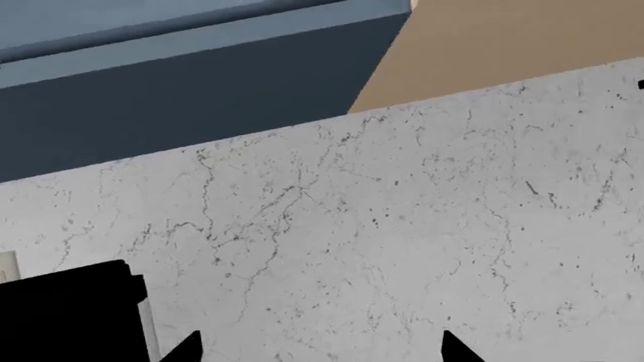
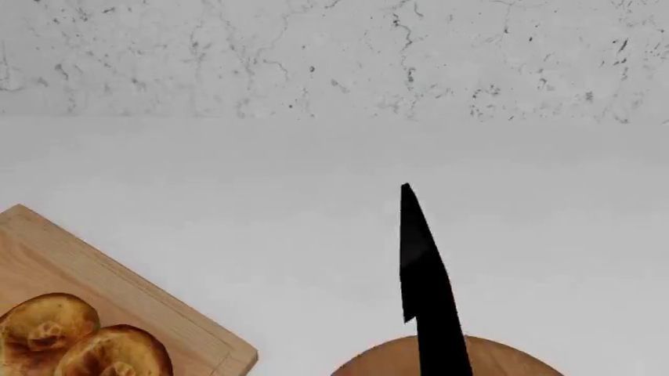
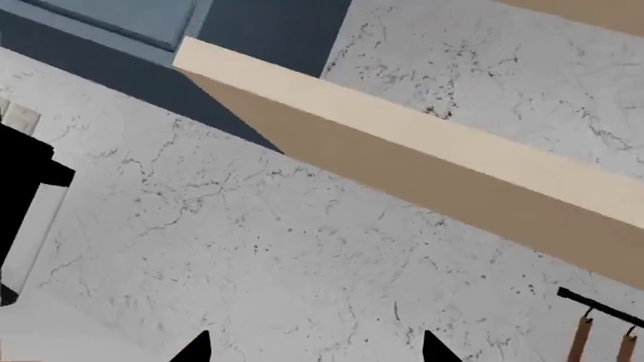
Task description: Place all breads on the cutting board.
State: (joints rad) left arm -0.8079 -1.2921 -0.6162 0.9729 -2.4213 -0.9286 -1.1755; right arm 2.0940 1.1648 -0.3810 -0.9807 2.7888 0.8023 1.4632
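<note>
Breads (image 2: 78, 337): two showed, both already on the board (image 2: 125, 294) at near left, touching each other. Round wooden plate (image 2: 491, 360) sat near right on the desk (image 2: 313, 196). Both claws, left (image 1: 322, 351) and right (image 3: 312, 347), looked open and empty, aimed at the wall.

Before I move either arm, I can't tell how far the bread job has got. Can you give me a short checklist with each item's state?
1. Breads on the board: two rolls sit on the board. Ok.
2. All breads placed: the head view cuts off the board and counter. Cannot tell.
3. Brown plate free of bread: only its rim shows. Cannot tell.
4. Left claw empty: tips apart, nothing between. Ok.
5. Right claw empty: tips apart, nothing between. Ok.
</note>
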